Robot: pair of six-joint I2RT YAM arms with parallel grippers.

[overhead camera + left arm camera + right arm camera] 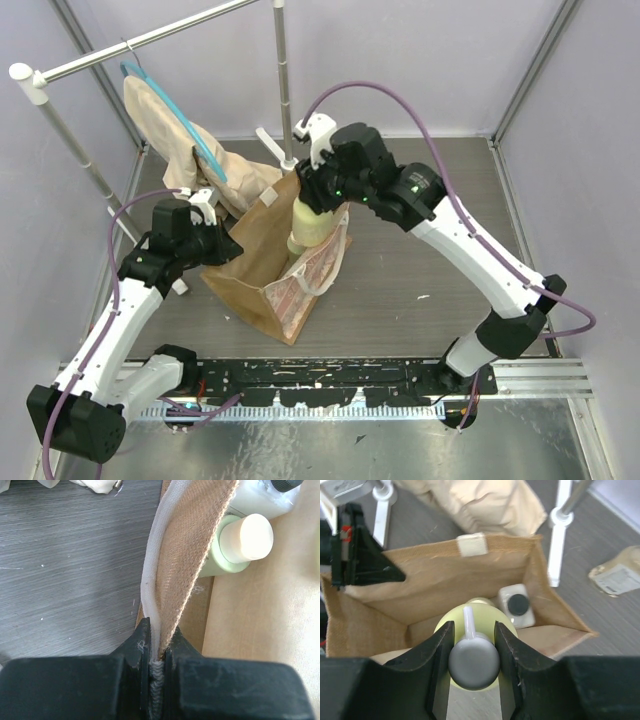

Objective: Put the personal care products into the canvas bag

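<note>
Yellow-green bottle [480, 611] clamped in right gripper [474, 632] above canvas bag [435, 580], left gripper [156, 645] pinching rim

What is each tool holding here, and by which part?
The left tool pinches the canvas bag by its rim, at the cream strap. The right tool grips the yellow-green bottle by its grey pump top.

Beige cloth garment [175, 125] hung on blue hanger [207, 160], lower part slumped on table. Hanger hooked over metal rack bar [150, 37]; rack upright [284, 80] seen behind. Dark wood-grain table [420, 260]; small white scrap [423, 296] noted on it. Black strip [330, 372] along near edge. Pale walls around.
</note>
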